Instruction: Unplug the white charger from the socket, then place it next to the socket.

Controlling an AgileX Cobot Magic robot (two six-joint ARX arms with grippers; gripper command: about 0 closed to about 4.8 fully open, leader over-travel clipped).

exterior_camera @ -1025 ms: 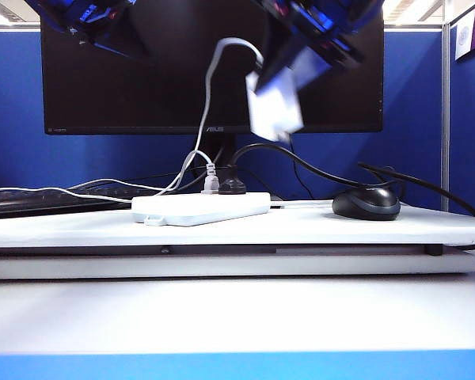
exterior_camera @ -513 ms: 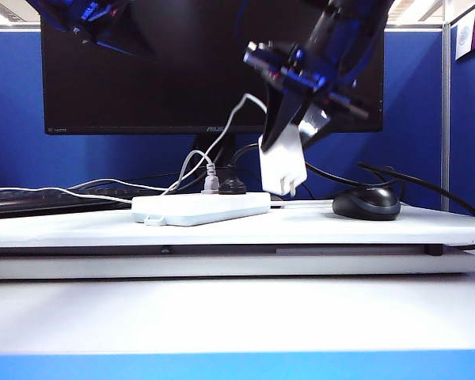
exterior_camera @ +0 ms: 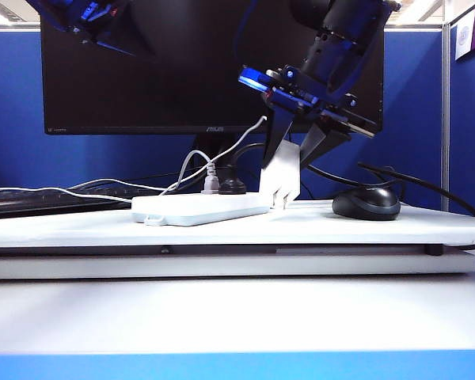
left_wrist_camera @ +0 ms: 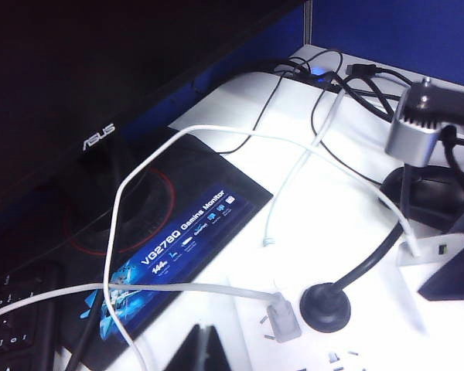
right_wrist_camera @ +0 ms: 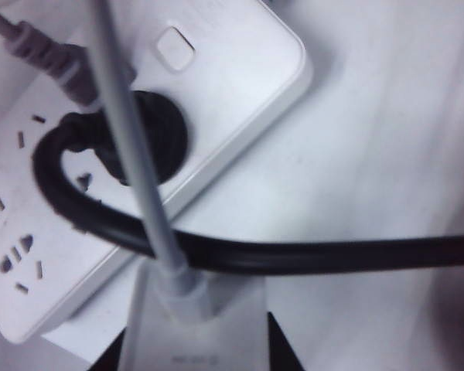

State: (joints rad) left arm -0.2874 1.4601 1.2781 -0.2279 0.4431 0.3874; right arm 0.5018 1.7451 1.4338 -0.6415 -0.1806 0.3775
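Right pincer [exterior_camera: 289, 158] grips white charger [exterior_camera: 281, 178], prongs at bench [exterior_camera: 380, 229] beside socket [exterior_camera: 198, 207]; release gently. Left pincer [left_wrist_camera: 205, 348] aloft, state unclear.

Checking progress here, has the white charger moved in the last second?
Yes. Held in the right gripper, the white charger has come down from in front of the monitor to the board beside the socket.

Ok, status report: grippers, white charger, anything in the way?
Right gripper shut on small white block charger, prongs at the tabletop beside long white socket strip. Left gripper high, idle. Black cable crosses underneath.
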